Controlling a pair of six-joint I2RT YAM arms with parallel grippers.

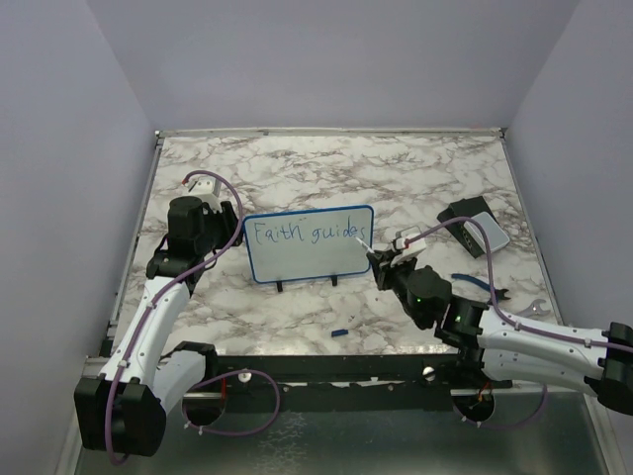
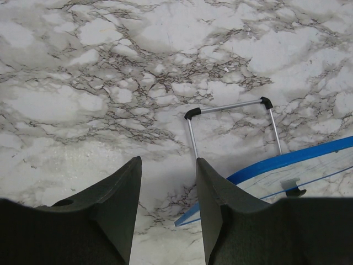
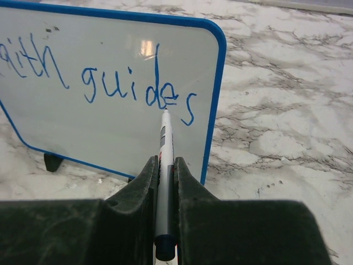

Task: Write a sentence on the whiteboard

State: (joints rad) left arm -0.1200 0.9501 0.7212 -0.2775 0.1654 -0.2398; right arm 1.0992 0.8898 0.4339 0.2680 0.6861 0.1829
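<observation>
Left of the whiteboard (image 1: pixel 309 259) and a little behind it, my left gripper (image 2: pixel 167 165) hangs with its jaws spread and nothing between them. Its camera looks down on the board's blue edge and the wire stand (image 2: pixel 231 107) that props the board up. I judge it waits there to steady the board against the push of writing, though I cannot tell whether a finger touches the frame. The whiteboard stands near the middle of the marble tabletop (image 1: pixel 396 178), face toward the arms so the pen can reach it head-on. Across its upper part the sentence (image 1: pixel 307 234) reads "Faith guides" in thin blue ink, with the lower half bare, so I take the writing to be partway done. At the board's right end my right gripper (image 3: pixel 164 163) is clamped on the marker (image 3: pixel 165 132), held lengthwise between the fingers so the tip points straight at the surface. The tip sits just under the last letters of "guides". Right of the board, well apart from it, lies a dark block (image 1: pixel 475 226) with a pale pad. In front of the board a small blue piece (image 1: pixel 339 332) rests on the tabletop, perhaps the marker's cap.
</observation>
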